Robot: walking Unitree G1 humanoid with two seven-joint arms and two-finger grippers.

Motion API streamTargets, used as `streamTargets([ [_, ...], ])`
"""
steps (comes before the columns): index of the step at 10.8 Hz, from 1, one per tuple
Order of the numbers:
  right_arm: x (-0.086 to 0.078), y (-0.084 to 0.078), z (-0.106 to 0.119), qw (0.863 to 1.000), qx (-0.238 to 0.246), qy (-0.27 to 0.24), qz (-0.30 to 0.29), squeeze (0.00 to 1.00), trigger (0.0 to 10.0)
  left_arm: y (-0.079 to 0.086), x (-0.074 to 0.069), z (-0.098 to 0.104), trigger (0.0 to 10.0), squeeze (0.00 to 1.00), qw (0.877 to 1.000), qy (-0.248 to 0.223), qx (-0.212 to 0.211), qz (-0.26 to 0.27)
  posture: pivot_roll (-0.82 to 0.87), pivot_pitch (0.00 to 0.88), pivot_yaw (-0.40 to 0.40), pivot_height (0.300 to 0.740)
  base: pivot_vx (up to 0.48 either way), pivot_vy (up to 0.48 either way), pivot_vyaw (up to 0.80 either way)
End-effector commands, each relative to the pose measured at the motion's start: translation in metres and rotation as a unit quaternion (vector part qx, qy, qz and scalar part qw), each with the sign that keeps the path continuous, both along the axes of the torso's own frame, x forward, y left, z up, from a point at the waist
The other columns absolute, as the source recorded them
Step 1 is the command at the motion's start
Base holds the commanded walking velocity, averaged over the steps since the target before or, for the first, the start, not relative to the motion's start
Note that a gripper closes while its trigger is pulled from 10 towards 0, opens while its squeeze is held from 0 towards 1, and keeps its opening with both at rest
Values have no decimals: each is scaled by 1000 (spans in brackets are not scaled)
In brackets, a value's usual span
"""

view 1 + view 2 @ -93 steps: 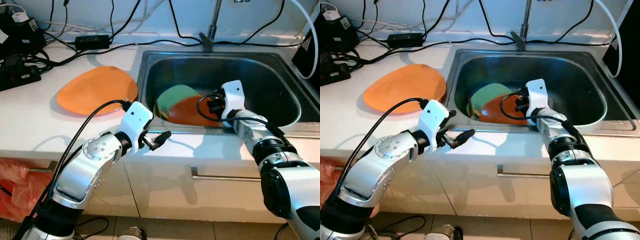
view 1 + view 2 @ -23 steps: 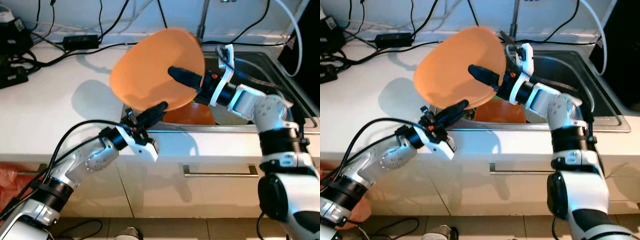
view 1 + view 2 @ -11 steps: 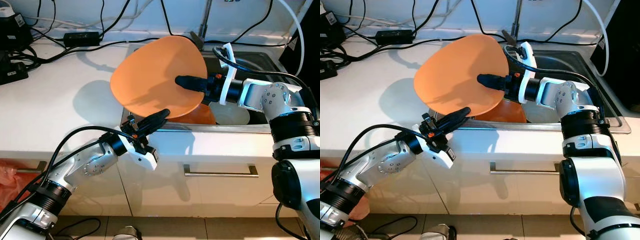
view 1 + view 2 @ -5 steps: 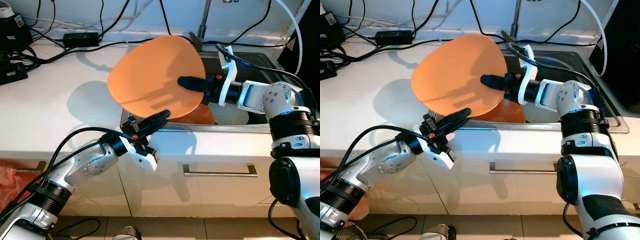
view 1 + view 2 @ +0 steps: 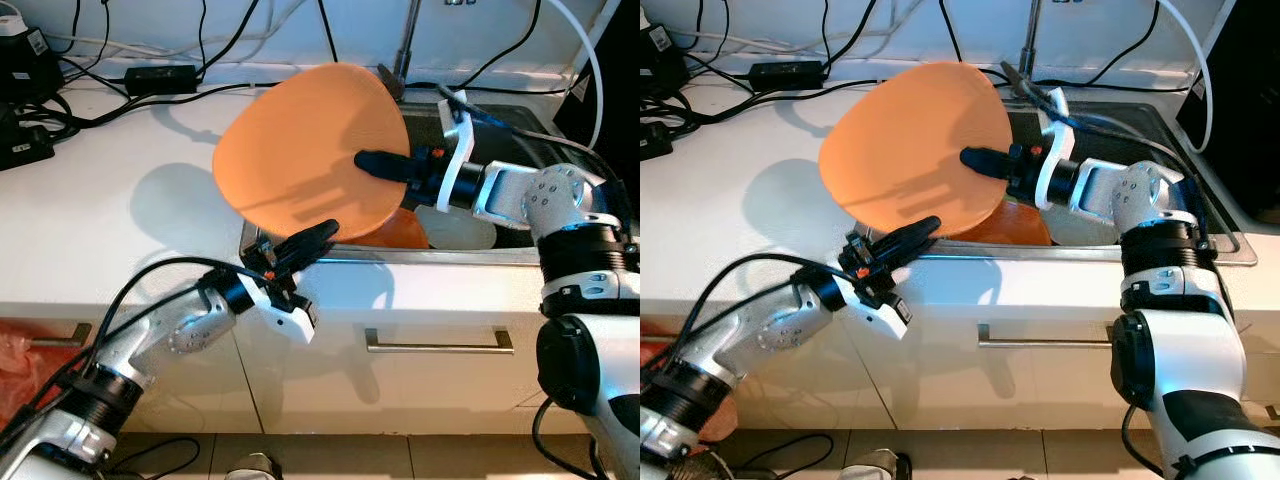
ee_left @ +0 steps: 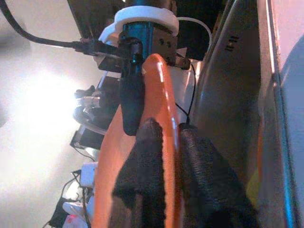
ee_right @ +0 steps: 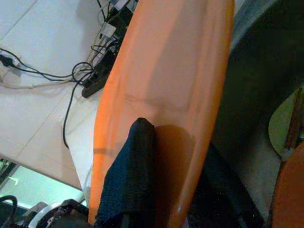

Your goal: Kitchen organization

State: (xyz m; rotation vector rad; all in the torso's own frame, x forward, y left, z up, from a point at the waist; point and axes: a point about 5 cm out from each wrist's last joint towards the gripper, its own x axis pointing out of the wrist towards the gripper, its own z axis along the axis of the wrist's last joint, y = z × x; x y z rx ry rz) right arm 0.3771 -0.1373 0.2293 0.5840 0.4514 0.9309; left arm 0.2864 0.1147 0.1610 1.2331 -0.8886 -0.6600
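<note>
A big orange plate (image 5: 300, 150) stands tilted on edge in the air above the counter's corner by the sink (image 5: 520, 120). My left gripper (image 5: 322, 234) comes from below and is shut on the plate's lower rim; in the left wrist view its fingers (image 6: 152, 142) pinch the orange rim (image 6: 164, 95). My right gripper (image 5: 370, 162) reaches over from the sink side and is shut on the plate's right part, one black finger (image 7: 135, 161) lying flat across its face (image 7: 166, 71).
A second orange plate (image 5: 408, 230) and a pale plate (image 5: 462, 226) lie in the sink below the held one. The faucet (image 5: 405, 45) rises behind. Cables, a power adapter (image 5: 160, 77) and a black power strip (image 5: 30, 140) crowd the counter's back left.
The orange plate lay flat on the counter 8.6 s ago; both grippers now hold it up. Over the last second it has only edged slightly left.
</note>
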Motion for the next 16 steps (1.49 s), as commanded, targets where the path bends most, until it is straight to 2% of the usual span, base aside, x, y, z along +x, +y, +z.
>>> streamTargets([
  [1, -1, -7, -15, 998, -49, 23, -20, 0, 0, -5, -4, 18, 10000, 1000, 998, -39, -46, -22, 191, 73, -30, 740, 0, 0, 0],
  [4, 0, -6, -17, 998, -47, 22, -30, 0, 0, -5, -4, 20, 10000, 1000, 998, -38, -51, -24, 191, 71, -28, 740, 0, 0, 0],
  [6, 8, -11, -13, 996, -24, 3, -83, 0, 0, -7, -7, 20, 10000, 1000, 997, -15, -70, -33, 192, 69, -22, 740, 0, 0, 0],
  [8, 11, -16, -13, 994, -13, -6, -109, 0, 0, -7, -10, 19, 10000, 1000, 996, -2, -78, -40, 192, 69, -20, 740, 0, 0, 0],
  [12, 20, -37, -12, 979, 7, -18, -202, 0, 0, -9, -14, 24, 10000, 1000, 994, 15, -103, -45, 194, 68, -19, 740, 0, 0, 0],
  [14, 22, -48, -17, 970, -13, -26, -243, 0, 0, -8, -13, 24, 10000, 1000, 993, 26, -113, -36, 198, 67, -17, 740, 0, 0, 0],
  [15, 22, -58, -25, 959, -49, -31, -279, 0, 0, -7, -12, 24, 10000, 1000, 992, 36, -121, -27, 198, 68, -16, 740, 0, 0, 0],
  [16, 22, -65, -37, 946, -117, -44, -299, 0, 0, -6, -9, 21, 10000, 1000, 988, 69, -134, -15, 197, 67, -14, 740, 0, 0, 0],
])
